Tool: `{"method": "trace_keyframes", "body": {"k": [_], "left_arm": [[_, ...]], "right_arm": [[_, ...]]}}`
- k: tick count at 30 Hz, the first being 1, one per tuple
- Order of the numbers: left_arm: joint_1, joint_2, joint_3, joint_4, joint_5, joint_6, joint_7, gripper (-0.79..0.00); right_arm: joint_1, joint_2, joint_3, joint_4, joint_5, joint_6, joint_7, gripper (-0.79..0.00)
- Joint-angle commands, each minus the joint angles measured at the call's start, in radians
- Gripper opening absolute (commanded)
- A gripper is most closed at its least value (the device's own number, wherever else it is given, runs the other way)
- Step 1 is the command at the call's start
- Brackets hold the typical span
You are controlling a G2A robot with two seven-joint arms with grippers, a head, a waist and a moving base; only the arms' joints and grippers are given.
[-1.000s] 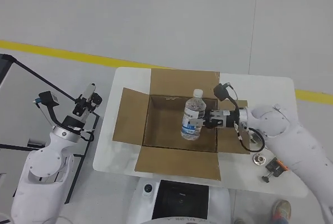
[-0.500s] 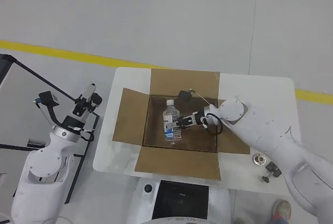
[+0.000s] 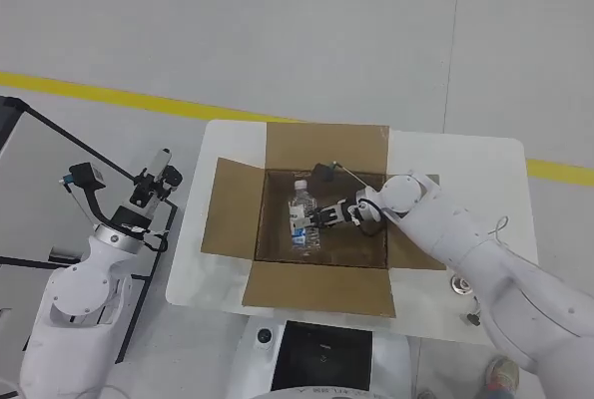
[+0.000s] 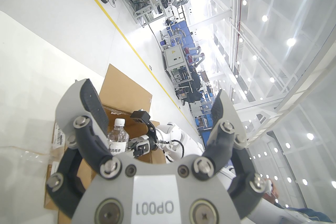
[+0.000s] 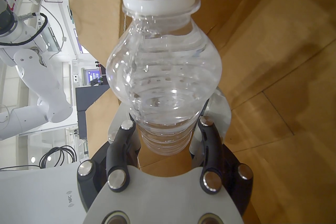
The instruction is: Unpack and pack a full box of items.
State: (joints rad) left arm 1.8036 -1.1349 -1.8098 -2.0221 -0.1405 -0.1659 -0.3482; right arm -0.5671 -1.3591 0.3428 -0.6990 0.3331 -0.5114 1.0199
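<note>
Two end effectors to watch: the left end effector (image 4: pixel 153 88) hangs spread wide, well left of the box (image 3: pixel 232 207), off the bench (image 3: pixel 466 170). Inside the box, near its left wall, the bottle (image 3: pixel 300 214), pinched around its body by the right end effector (image 5: pixel 166 123).

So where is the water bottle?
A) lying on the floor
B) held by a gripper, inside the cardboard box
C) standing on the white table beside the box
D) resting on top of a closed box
B: the right gripper is shut on the water bottle, and brown walls of the open cardboard box surround it.
</note>
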Motion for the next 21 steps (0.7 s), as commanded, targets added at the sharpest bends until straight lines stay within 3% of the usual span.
{"method": "trace_keyframes", "body": {"k": [1,10,16,21], "left_arm": [[0.000,0.000,0.000,0.000,0.000,0.000,0.000,0.000],[0.000,0.000,0.000,0.000,0.000,0.000,0.000,0.000],[0.000,0.000,0.000,0.000,0.000,0.000,0.000,0.000],[0.000,0.000,0.000,0.000,0.000,0.000,0.000,0.000]], "right_arm": [[0.001,-0.013,0.001,0.021,0.003,-0.006,0.003,-0.397],[0.000,-0.054,0.017,0.086,0.010,-0.030,0.006,-0.142],[0.000,-0.061,0.036,0.121,0.006,-0.067,0.028,-0.040],[0.002,-0.060,0.066,0.098,0.015,-0.107,0.021,-0.062]]}}
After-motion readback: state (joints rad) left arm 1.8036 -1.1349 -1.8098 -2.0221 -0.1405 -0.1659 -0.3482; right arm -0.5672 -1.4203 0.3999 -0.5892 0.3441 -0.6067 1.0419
